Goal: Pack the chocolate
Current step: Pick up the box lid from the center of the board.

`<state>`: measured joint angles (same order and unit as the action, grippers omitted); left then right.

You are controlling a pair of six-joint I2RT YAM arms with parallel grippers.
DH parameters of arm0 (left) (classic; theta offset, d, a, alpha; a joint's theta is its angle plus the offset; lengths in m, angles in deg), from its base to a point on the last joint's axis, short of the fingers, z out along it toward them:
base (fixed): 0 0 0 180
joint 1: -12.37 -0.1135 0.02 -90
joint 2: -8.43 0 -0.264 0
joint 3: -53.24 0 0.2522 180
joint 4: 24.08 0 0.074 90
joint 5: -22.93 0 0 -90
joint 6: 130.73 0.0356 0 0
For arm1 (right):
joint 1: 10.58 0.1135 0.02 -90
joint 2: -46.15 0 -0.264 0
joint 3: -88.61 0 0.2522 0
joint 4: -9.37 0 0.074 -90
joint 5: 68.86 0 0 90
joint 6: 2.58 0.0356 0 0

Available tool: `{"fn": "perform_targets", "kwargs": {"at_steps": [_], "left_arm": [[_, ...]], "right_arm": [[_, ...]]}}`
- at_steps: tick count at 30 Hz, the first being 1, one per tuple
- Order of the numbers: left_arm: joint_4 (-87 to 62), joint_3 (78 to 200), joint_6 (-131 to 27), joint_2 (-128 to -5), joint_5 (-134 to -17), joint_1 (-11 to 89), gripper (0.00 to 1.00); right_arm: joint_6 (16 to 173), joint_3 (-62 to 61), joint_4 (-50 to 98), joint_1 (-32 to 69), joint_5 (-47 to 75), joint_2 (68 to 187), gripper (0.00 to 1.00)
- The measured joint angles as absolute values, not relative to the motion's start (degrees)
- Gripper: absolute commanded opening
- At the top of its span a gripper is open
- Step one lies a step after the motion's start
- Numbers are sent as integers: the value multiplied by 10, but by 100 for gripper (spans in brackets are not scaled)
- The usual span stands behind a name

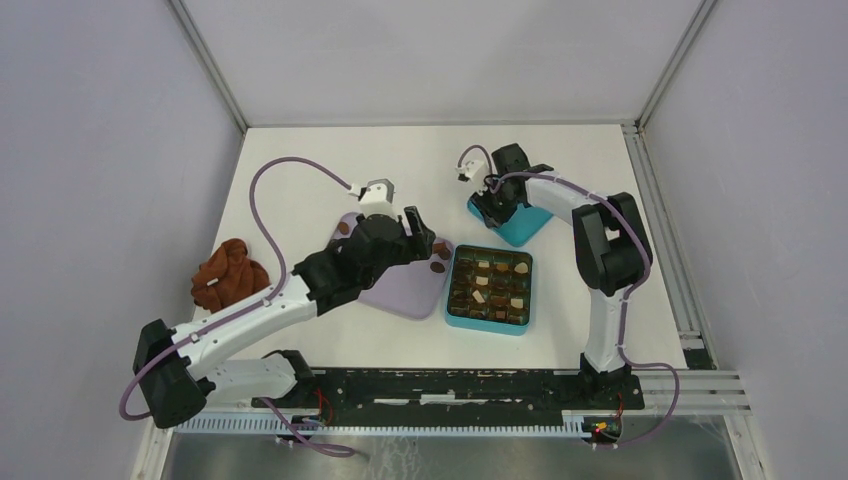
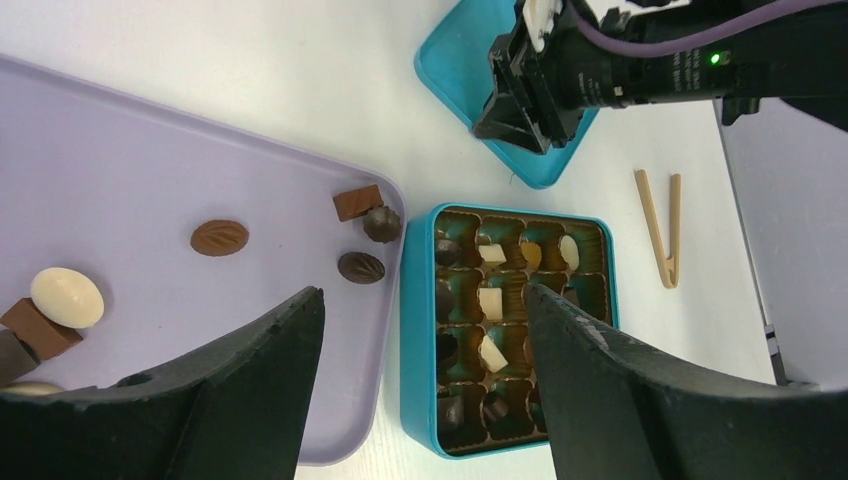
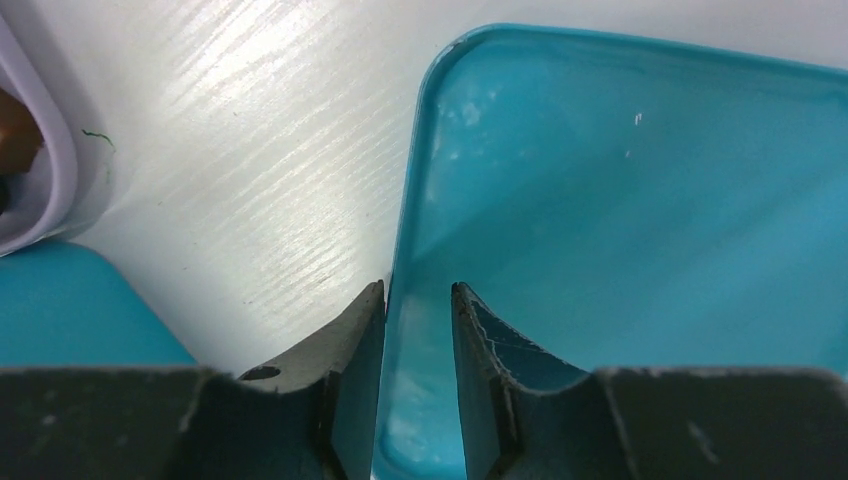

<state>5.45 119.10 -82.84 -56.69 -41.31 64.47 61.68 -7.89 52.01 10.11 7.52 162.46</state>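
Right pincer (image 3: 418, 290) was seen nearly closed astride the teal lid (image 3: 650, 200) rim, one finger outside, one inside; a real pinch couldn't be confirmed tbh. Left pincer (image 2: 422, 292) was spread wide, nothing held, over the lilac tray (image 2: 150, 150) edge. Chocolate (image 2: 490, 300) was slotted in the teal box (image 2: 410, 380), a few pieces loose on the tray

I count two arms (image 1: 260, 310), one tray (image 2: 150, 130), one box (image 2: 412, 330), one lid (image 2: 450, 70), one tongs (image 2: 660, 225), one cloth (image 1: 228, 272), and at least six loose chocolates (image 2: 220, 237).
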Motion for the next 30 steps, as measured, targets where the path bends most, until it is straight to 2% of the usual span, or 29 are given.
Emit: {"fn": "perform_targets", "kwargs": {"at_steps": [6, 8, 19, 30], "left_arm": [[54, 1182, -828, -543, -399, 645, 80], [54, 1179, -829, -541, -396, 645, 80], [54, 1175, -829, -538, -390, 645, 80], [54, 1175, -805, -529, -391, 645, 82]], "right_arm": [[622, -80, 523, 108, 80, 1633, 35], [623, -80, 523, 109, 82, 1633, 32], [631, -79, 520, 111, 87, 1635, 0], [646, -70, 524, 87, 8, 1580, 0]]}}
